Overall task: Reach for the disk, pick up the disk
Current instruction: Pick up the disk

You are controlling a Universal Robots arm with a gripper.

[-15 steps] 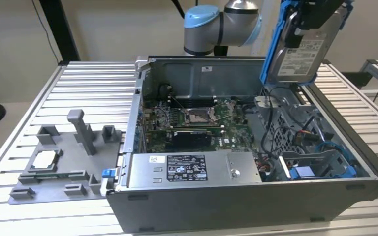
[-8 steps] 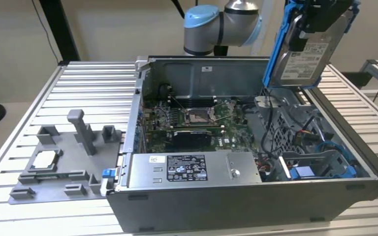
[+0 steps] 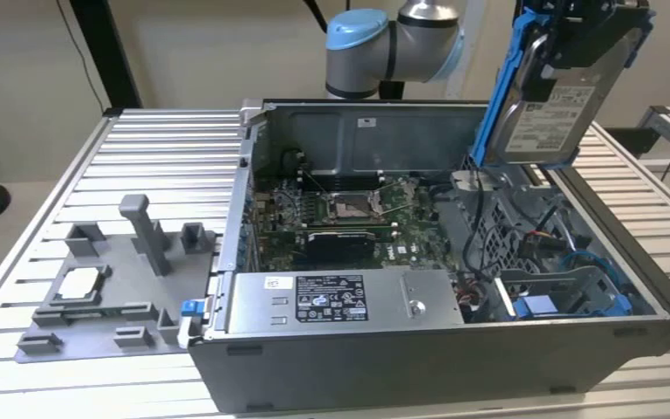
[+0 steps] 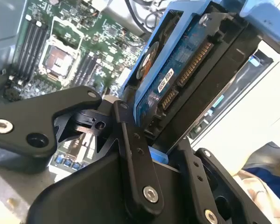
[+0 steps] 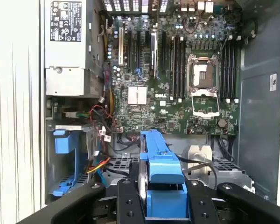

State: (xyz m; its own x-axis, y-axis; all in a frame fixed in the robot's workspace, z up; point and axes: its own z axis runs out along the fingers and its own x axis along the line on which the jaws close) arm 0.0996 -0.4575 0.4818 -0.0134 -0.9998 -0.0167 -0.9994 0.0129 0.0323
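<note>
The disk (image 3: 548, 118), a silver-grey drive with a white label in a bright blue frame, hangs upright in the air above the open computer case's far corner on the exterior view's right. My gripper (image 3: 582, 39) is shut on its upper end. In the second wrist view the disk's blue circuit-board side (image 4: 179, 77) runs away from the black fingers (image 4: 133, 158) that clamp it. The first wrist view looks down the blue frame (image 5: 159, 161), edge-on between the two fingers (image 5: 127, 203), with the case interior below.
The open computer case (image 3: 428, 358) stands on a slatted metal table (image 3: 149, 148). Inside are the motherboard (image 3: 347, 214), a labelled power-supply box (image 3: 329, 298), cables and a blue drive bay (image 3: 568, 292). A grey fixture (image 3: 102, 288) holding a small silver chip (image 3: 81, 284) sits beside the case.
</note>
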